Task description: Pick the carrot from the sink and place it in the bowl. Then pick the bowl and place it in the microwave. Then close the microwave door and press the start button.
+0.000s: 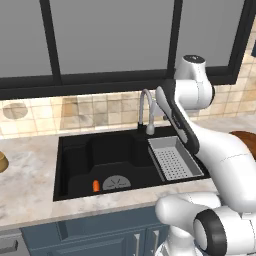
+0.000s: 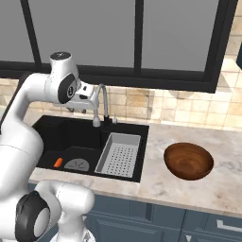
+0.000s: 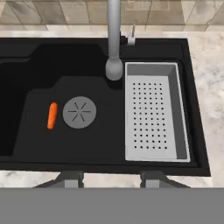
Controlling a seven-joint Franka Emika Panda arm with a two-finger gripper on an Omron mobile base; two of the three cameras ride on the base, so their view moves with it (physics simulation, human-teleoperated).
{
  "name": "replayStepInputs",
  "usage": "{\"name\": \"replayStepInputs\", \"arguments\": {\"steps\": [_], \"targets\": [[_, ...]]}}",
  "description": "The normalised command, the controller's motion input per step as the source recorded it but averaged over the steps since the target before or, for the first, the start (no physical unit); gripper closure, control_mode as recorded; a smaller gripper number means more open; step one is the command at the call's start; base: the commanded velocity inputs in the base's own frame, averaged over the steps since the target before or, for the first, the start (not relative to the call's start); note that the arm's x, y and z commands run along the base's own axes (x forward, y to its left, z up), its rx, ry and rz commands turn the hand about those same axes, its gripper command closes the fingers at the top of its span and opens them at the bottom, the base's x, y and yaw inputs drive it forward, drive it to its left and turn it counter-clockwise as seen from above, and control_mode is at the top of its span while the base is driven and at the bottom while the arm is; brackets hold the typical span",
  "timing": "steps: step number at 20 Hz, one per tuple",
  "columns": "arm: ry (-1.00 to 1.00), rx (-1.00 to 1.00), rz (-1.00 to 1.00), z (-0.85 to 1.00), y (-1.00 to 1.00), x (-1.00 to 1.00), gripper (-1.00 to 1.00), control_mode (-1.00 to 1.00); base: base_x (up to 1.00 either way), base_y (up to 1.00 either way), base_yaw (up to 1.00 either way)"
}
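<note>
Hand (image 3: pixel 111 177) parted, empty, above matte black sink (image 3: pixel 43 57) with stubby orange carrot (image 3: pixel 52 116).

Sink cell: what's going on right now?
Nothing is held yet. The gripper hangs open above the sink, looking down into it. The carrot lies on the basin floor beside the drain, on the side away from the perforated tray. The bowl sits empty on the counter to the sink's right.

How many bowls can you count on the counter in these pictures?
2: a brown bowl right of the sink, and a tan bowl at the counter's far left edge, partly cut off.
</note>
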Motion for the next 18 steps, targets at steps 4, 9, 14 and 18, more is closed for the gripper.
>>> {"name": "replayStepInputs", "arguments": {"steps": [4,9,14,18], "targets": [[-0.02,0.0,0.0,0.0,0.03,-0.21,-1.0,-1.0,0.0,0.0,0.0],[0.0,-0.01,0.0,-0.11,0.55,-0.65,-1.0,-1.0,0.0,0.0,0.0],[0.0,0.0,0.0,-0.44,0.74,-0.38,-1.0,-1.0,0.0,0.0,0.0],[0.01,0.0,0.0,-0.55,0.64,-0.03,-1.0,-1.0,0.0,0.0,0.0]]}}
